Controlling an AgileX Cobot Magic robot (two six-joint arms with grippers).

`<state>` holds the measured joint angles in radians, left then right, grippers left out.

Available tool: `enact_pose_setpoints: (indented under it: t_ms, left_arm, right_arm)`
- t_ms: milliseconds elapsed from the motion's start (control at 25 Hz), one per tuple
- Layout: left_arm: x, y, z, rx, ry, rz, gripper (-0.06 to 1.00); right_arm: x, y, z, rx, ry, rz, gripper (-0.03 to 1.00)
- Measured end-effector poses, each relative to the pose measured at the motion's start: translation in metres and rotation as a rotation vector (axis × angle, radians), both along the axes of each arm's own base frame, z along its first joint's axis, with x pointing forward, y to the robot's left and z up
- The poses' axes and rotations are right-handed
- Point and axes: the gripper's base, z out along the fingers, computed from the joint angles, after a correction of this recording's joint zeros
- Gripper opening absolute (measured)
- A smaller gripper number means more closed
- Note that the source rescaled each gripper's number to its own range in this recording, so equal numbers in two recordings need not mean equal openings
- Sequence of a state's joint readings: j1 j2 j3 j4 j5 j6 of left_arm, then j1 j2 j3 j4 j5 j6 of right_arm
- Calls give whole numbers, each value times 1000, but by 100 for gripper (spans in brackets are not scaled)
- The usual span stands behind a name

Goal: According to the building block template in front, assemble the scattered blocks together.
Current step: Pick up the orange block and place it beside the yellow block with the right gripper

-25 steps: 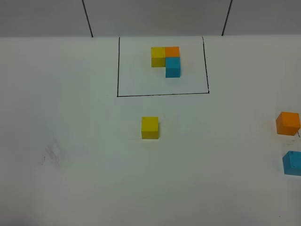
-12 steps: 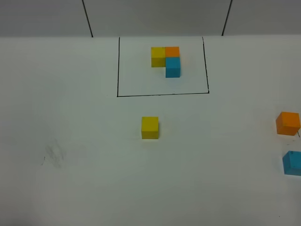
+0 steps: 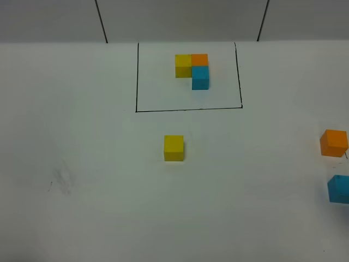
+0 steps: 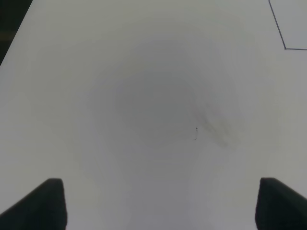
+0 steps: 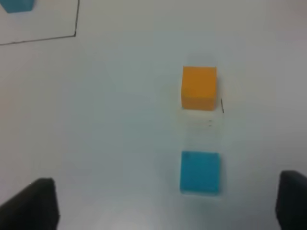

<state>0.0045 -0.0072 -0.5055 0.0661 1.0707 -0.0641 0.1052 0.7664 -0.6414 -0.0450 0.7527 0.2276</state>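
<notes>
**Scattered cubes and framed template, both tools spread**

The white surface [image 3: 82,164] carries the building block template [image 3: 192,70]: an L-shaped cluster of three small cubes, yellow, orange and sky blue, touching one another inside a thin black drawn rectangle [image 3: 188,109]. All places below are given from this rectangle.

The loose yellow cube [image 3: 174,147] stands alone outside the rectangle, near its front line and on the camera's side of it. The loose orange cube [image 3: 334,143] and the loose sky-blue cube [image 3: 339,189] stand well to the right of the rectangle. They are apart from each other, and the blue one is the farther from the rectangle. A faint grey smudge [image 3: 61,180] marks the surface to the rectangle's front left.

The left tool [image 4: 163,203] has its dark fingers spread wide over bare surface, near the smudge. The right tool [image 5: 163,201] also has its fingers spread wide and grips nothing. The blue cube lies ahead of its gap, with the orange cube beyond.
</notes>
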Motion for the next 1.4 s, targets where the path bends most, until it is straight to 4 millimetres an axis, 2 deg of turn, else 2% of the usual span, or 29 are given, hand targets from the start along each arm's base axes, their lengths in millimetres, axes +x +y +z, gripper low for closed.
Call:
enact_pose_setpoints:
  t_ms: [80, 280, 360, 480, 720, 1240, 1320, 1400]
  left_arm:
    - [0, 0, 0, 0, 0, 0, 68]
    - [0, 0, 0, 0, 0, 0, 68]
    - [0, 0, 0, 0, 0, 0, 68]
    - [0, 0, 0, 0, 0, 0, 68]
    - [0, 0, 0, 0, 0, 0, 68]
    - [0, 0, 0, 0, 0, 0, 68]
    - [0, 0, 0, 0, 0, 0, 68]
    - [0, 0, 0, 0, 0, 0, 68]
  right_arm:
    - [29, 3, -1, -9, 30, -3, 97]
    - [99, 9, -18, -46, 160, 4, 99]
    - [121, 9, -26, -57, 189, 3, 98]
    - [147, 0, -44, -60, 245, -35, 96]
    - [169, -20, -95, -85, 397, -65, 94]
    - [190, -26, -160, -92, 477, -47, 89]
    - [192, -26, -165, -98, 477, -34, 85]
    - [193, -26, -167, -107, 466, -16, 74]
